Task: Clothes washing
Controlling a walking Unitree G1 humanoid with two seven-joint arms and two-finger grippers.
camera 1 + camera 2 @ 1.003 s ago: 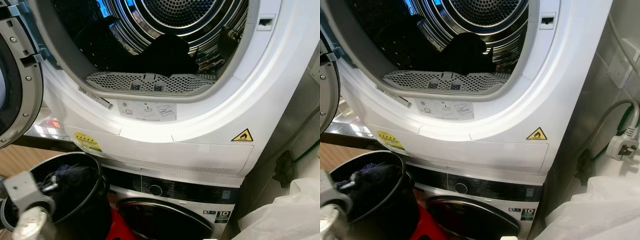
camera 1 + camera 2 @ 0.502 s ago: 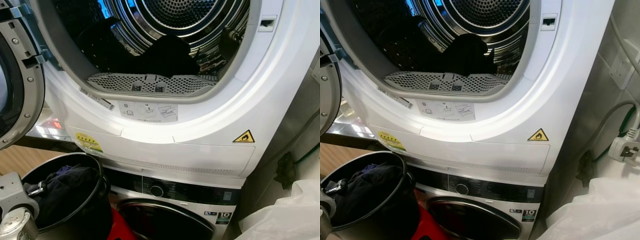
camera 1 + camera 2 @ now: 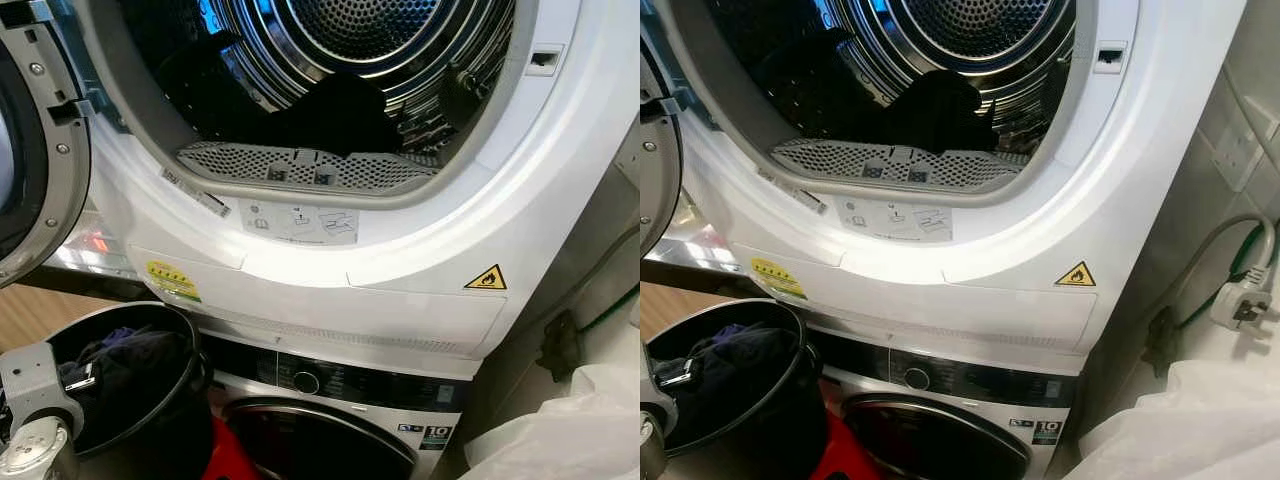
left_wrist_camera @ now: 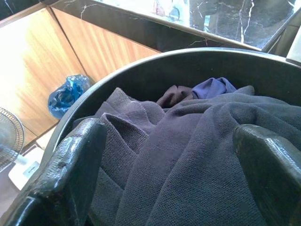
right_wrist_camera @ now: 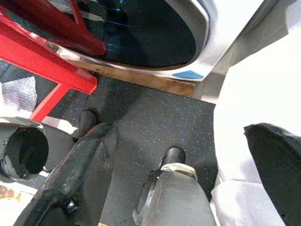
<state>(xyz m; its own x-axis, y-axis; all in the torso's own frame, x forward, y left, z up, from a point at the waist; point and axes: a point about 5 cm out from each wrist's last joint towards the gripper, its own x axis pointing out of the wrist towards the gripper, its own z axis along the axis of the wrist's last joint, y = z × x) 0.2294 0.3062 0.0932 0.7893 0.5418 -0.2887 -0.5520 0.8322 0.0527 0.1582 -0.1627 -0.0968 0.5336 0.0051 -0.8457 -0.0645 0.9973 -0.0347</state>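
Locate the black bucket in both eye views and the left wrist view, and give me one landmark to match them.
Left eye view: black bucket in the lower left corner, beside the washer.
Right eye view: lower left corner.
Left wrist view: its inner wall curves behind the dark clothes.
Shared landmark: the purple-blue cloth lying in the bucket.

Glossy white plastic dryer front (image 3: 420, 300) around a shiny ribbed steel drum (image 3: 350, 40); matt, coarse-knit purple-grey cloth (image 4: 188, 160) fills the smooth black plastic bucket (image 3: 175, 400); speckled dark rubbery floor (image 5: 155, 122).
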